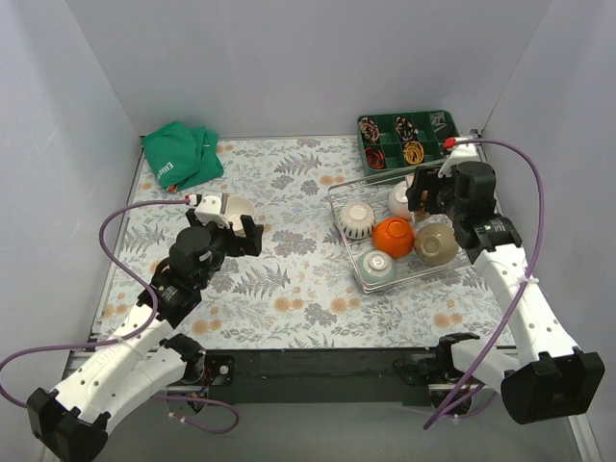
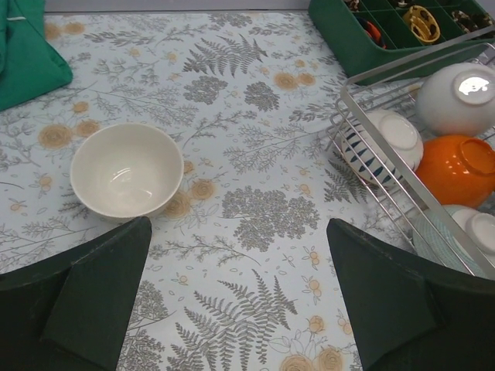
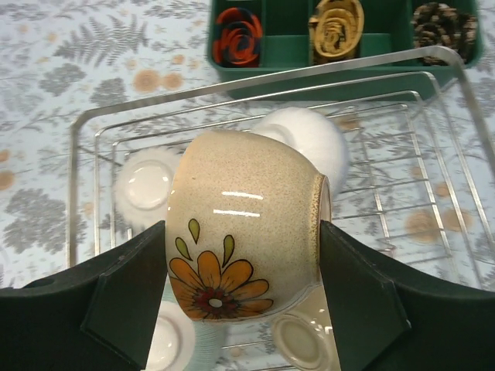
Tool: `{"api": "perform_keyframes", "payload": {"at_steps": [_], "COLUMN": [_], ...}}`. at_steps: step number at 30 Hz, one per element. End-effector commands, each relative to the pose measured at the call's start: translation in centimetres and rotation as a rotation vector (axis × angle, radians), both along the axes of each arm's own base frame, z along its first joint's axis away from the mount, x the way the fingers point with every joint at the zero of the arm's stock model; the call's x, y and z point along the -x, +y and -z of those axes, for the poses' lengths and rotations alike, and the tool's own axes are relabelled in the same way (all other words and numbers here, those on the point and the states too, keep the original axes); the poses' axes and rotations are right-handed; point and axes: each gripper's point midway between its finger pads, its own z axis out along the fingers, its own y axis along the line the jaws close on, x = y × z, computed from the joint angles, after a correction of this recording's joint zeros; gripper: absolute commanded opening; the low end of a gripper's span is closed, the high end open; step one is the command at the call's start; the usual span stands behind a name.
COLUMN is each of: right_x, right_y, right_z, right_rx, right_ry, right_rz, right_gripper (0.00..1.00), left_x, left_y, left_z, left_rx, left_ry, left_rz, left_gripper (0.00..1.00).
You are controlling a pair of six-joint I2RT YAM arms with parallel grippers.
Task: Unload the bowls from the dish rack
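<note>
Over at the far right of the counter (image 1: 289, 298), the right claw (image 3: 244, 259) is clamped on a speckled beige bowl (image 3: 247, 224). Both fingers pinch its sides. It's tipped on its side, rim to the right, with a painted orange flower facing the wrist camera. The bowl hangs over the dish rack (image 3: 263, 83).

From overhead that bowl is almost wholly hidden behind the claw (image 1: 428, 192). The pale patch beside it may be the held bowl or the white one beneath, hard to call.

Down in the rack (image 1: 409, 272), a ribbed bowl (image 1: 356, 218) sits upside down at the far left and an orange bowl (image 1: 394, 236) foot-up in the middle. A tan bowl (image 1: 435, 243) is just to its right, and a pale green bowl (image 1: 376, 267) lies inverted at the near left. A white bowl (image 3: 309, 135) sits at the far side, half covered by the held one. The left wrist view cuts the rack off at its right edge, so the green bowl shows only in part.

On the left side, the left claw (image 2: 238, 228) is spread wide with nothing in it. It hovers on the near side of a cream bowl (image 2: 126, 170) that stands upright on the counter, well apart from the rack. A green tray (image 1: 404, 135) lies just beyond the rack, and a green cloth (image 1: 181, 156) sits in the far left corner.
</note>
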Motion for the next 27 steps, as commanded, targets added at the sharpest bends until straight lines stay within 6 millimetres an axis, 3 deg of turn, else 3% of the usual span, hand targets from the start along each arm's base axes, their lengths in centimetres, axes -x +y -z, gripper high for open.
{"api": "perform_keyframes", "payload": {"at_steps": [1,8,9,10,13,22,27], "right_x": [0.5,2.6,2.9,3.3,4.1,6.2,7.0], "right_y": [4.5,8.5,9.0,9.7,10.9,13.5,14.8], "right_z": [-5.5,-6.6,-5.8,-6.4,-5.9,-4.6,-4.4], "right_rx": [-0.206,-0.431,-0.48,-0.506,-0.588,-0.751,-0.843], "right_ry": [-0.194,-0.234,-0.203,-0.224,-0.201,-0.142,-0.115], "right_rz": [-0.187,-0.376,-0.385,-0.431,-0.486,-0.582,-0.623], "right_gripper": [0.01,0.01,0.01,0.01,0.01,0.01,0.01], "left_x": [0.2,0.1,0.3,-0.1,-0.3,-2.5,-2.6], "left_y": [-2.8,-6.4,-7.3,-7.9,-9.5,-13.2,-15.4], "left_z": [-1.7,-2.7,-3.2,-3.4,-3.8,-2.4,-1.3], "left_rx": [0.078,0.246,0.294,0.319,0.392,0.439,0.439], "left_ry": [-0.009,0.019,0.02,0.01,0.015,0.044,0.048], "left_rz": [0.124,0.239,0.272,0.288,0.338,0.394,0.43], "left_gripper": [0.98,0.98,0.98,0.98,0.98,0.98,0.98]}}
